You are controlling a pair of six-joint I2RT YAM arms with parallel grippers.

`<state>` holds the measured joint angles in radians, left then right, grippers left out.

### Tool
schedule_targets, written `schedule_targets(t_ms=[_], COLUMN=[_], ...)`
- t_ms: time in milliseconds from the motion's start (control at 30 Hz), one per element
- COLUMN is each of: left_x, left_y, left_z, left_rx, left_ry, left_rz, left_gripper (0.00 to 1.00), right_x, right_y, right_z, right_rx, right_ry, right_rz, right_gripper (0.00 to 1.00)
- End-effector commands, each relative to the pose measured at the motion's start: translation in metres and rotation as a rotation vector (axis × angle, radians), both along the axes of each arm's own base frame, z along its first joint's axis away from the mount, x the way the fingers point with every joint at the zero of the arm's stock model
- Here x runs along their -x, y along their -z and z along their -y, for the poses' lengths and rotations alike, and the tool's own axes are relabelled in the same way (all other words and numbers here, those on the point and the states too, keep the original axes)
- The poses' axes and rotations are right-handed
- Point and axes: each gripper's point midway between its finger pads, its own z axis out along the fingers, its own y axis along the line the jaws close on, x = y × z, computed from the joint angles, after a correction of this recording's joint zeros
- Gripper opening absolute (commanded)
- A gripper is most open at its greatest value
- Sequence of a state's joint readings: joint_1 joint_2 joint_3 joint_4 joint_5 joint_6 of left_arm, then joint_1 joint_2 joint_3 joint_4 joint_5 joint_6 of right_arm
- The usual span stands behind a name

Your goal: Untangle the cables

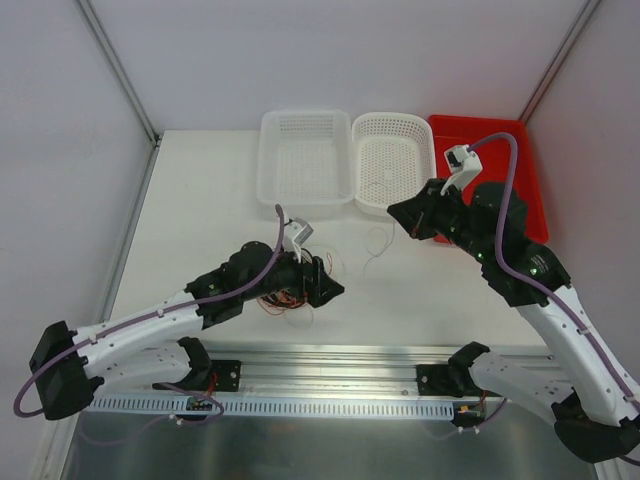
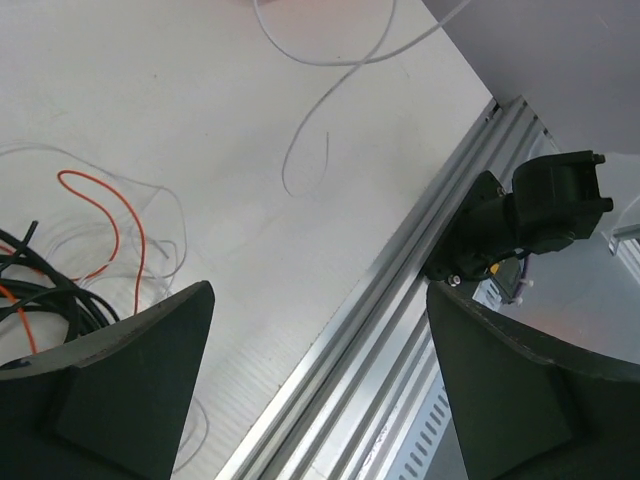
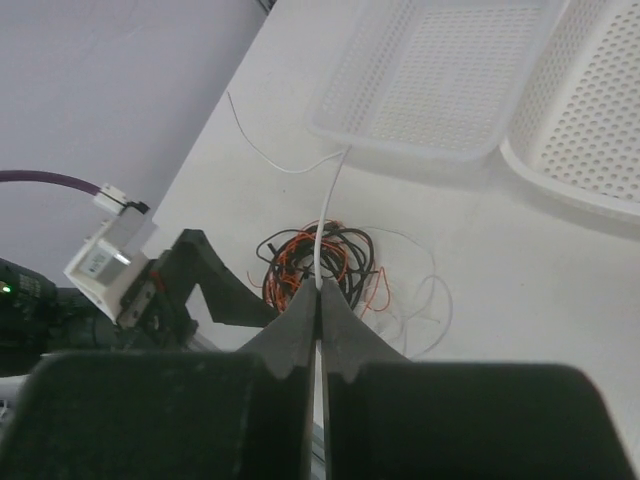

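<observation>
Along the far edge of the white desk (image 1: 200, 200), three containers in a row: a white rectangular perforated plastic basket (image 1: 268, 160), a white rounded perforated plastic basket (image 1: 395, 118) touching it, and a red plastic tray (image 1: 530, 170) by the far right corner. A ribbed aluminium rail (image 1: 330, 360) runs along the near edge.

Well above the near middle of the desk is the left claw (image 1: 330, 290), and from above its black arm hides part of the pile. Its own wrist view shows the left claw (image 2: 315, 300) spread wide, with nothing between the fingers.

The tangle of cables (image 1: 285, 300) lies on the desk under and beside that claw, close to the near edge. There are black cables (image 2: 50, 300) bunched thick, an orange-red cable (image 2: 110, 195) looping through them, and pale threads fanned loosely around. A loose white strand (image 2: 300, 150) curls on bare desk between the pile and the baskets.

Over to the right claw (image 1: 398, 212), raised in front of the rounded basket, beside the red tray. Its jaws are pressed together, and a thin white cable (image 3: 330, 200) runs up from the desk straight into the tips, pinched there. In the right wrist view it passes over the pile.

Any print on the white camera housing (image 3: 105, 250) at the left wrist is too small to read.
</observation>
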<state>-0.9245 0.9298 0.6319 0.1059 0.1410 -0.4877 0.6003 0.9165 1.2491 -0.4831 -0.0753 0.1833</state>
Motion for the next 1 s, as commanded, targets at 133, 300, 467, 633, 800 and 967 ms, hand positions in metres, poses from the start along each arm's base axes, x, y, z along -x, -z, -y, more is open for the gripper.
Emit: schedule_targets(t_ms=[133, 300, 467, 633, 800, 967], left_x=[-0.020, -0.026, -0.032, -0.023, -0.027, -0.045], left_y=[-0.003, 0.008, 0.016, 0.022, 0.020, 0.034], left_z=[0.038, 0.049, 0.047, 0.042, 0.007, -0.053], left_rx=[0.030, 0.001, -0.015, -0.018, -0.055, -0.107], left_ry=[-0.025, -0.026, -0.064, -0.048, -0.170, -0.385], left_rz=[0.094, 0.121, 0.131, 0.113, 0.120, 0.068], left_gripper=[0.87, 0.85, 0.67, 0.00, 0.00, 0.00], right_x=[0.009, 0.013, 0.022, 0.019, 0.010, 0.014], right_y=[-0.038, -0.038, -0.042, -0.034, 0.001, 0.018], right_z=[-0.016, -0.020, -0.028, -0.019, 0.026, 0.085], right_rx=[-0.134, -0.146, -0.176, -0.131, 0.042, 0.184], right_ry=[-0.038, -0.054, -0.097, -0.056, 0.133, 0.332], right_rz=[0.079, 0.072, 0.068, 0.081, 0.062, 0.065], right_gripper=[0.01, 0.01, 0.01, 0.01, 0.01, 0.01])
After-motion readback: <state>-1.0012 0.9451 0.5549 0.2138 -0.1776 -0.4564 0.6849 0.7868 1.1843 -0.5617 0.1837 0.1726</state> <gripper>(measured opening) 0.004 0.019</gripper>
